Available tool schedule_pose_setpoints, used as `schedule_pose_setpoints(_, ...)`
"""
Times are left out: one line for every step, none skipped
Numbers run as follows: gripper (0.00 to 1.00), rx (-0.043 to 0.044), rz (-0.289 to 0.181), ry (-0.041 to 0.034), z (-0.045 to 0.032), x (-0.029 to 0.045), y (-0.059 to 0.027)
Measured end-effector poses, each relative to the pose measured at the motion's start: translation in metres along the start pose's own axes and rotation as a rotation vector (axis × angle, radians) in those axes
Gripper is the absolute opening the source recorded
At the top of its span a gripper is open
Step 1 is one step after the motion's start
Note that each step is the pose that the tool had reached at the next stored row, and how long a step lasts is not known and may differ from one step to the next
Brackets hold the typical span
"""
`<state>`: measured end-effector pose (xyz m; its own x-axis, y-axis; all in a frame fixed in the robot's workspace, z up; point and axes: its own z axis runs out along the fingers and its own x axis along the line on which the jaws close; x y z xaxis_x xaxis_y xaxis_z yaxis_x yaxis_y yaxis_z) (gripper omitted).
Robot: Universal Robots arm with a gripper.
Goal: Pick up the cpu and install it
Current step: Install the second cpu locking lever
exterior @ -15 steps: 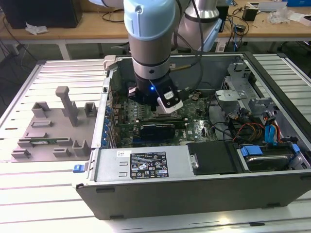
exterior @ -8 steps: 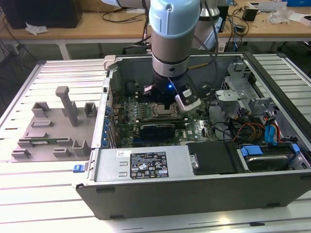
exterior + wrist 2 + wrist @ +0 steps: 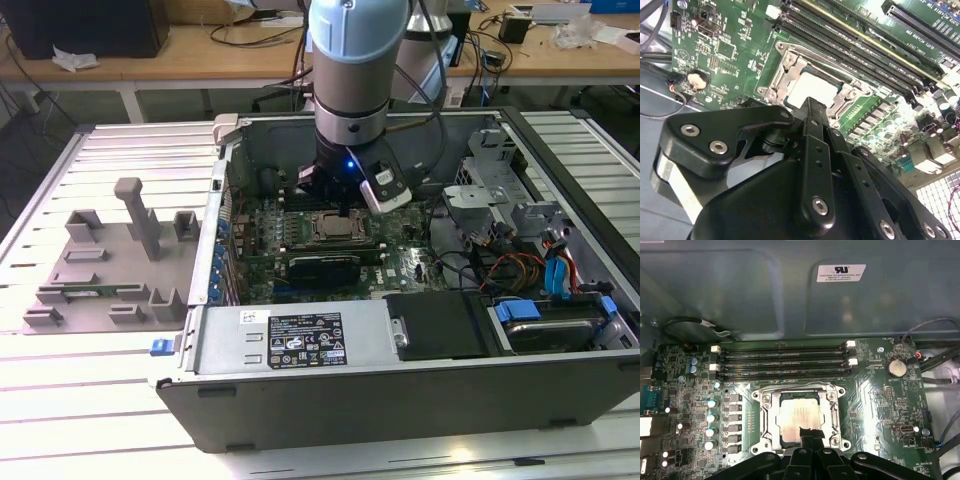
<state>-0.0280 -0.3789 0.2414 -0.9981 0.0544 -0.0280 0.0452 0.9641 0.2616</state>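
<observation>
Fingers (image 3: 812,125) of the gripper (image 3: 809,434) stand closest to the lens in both wrist views, pressed together into one narrow black tip with nothing held between them. That tip hangs just over the near edge of the cpu (image 3: 799,419), whether touching it or a hair above cannot be told. The cpu, a small silver square, lies flat inside the socket frame (image 3: 765,415) on the green motherboard (image 3: 880,405), with the metal bracket around it. In the second wrist view the same chip (image 3: 812,90) shows pale and seated in the frame just beyond the gripper (image 3: 812,111).

Past the socket run long dark memory slots (image 3: 782,360), side by side, with white clips at their ends. A round coin battery (image 3: 896,367) sits on the board off to one side of the slots. Behind the board rises the grey wall of the computer case (image 3: 740,290), bearing a white sticker (image 3: 841,273).

In the exterior view the arm (image 3: 350,70) reaches straight down into the open computer case (image 3: 400,390), which lies on a slatted tabletop (image 3: 100,400). On the exterior view's left, right beside the case, rests a grey parts holder (image 3: 110,270). A wooden desk (image 3: 200,50) stands farther back.
</observation>
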Motion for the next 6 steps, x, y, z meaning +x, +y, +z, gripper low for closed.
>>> schedule_pose_setpoints(0.11,0.0002,0.000,-0.0001,0.0000,0.0000,0.0000)
schedule_pose_setpoints(0.11,0.0002,0.000,-0.0001,0.0000,0.0000,0.0000)
schedule_pose_setpoints(0.11,0.0006,0.000,-0.0001,0.0000,0.0000,0.0000)
schedule_pose_setpoints(0.11,0.0008,0.000,-0.0001,0.0000,0.0000,0.0001)
schedule_pose_setpoints(0.11,0.0008,0.000,-0.0001,0.0000,0.0000,0.0001)
schedule_pose_setpoints(0.11,0.0008,0.000,-0.0001,0.0000,0.0000,0.0001)
